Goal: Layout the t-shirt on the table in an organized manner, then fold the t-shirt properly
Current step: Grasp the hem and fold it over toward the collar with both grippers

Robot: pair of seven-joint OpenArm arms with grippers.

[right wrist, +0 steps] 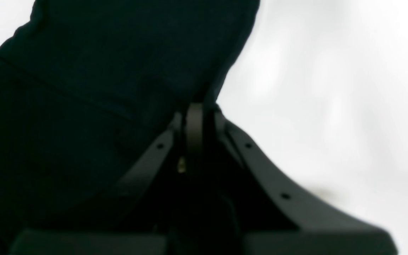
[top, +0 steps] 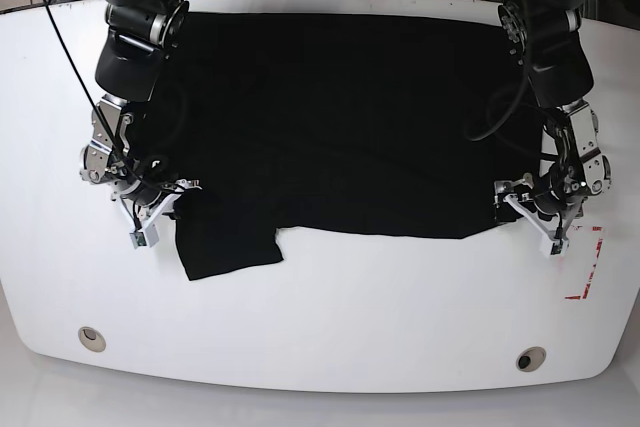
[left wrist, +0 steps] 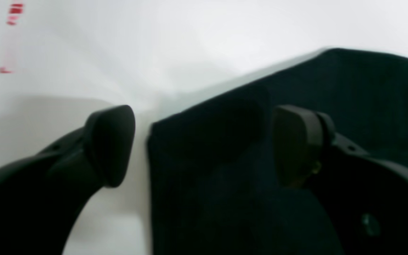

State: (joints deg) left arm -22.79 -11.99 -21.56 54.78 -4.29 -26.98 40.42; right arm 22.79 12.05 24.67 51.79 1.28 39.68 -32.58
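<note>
The t-shirt [top: 330,117] lies spread in base view; wrist views show right tool [right wrist: 194,117] pinching it, left tool [left wrist: 204,141] released.

Arms: my two [top: 135,42] [top: 545,32], bulky black housings w/ silver metal wrist joints.
Cables: thin black leads along each arm.
Left gripper [left wrist: 204,141]: matte black, rounded paddle tips, curved arms.
Right gripper [right wrist: 194,117]: matte black, small screw holes.
</note>
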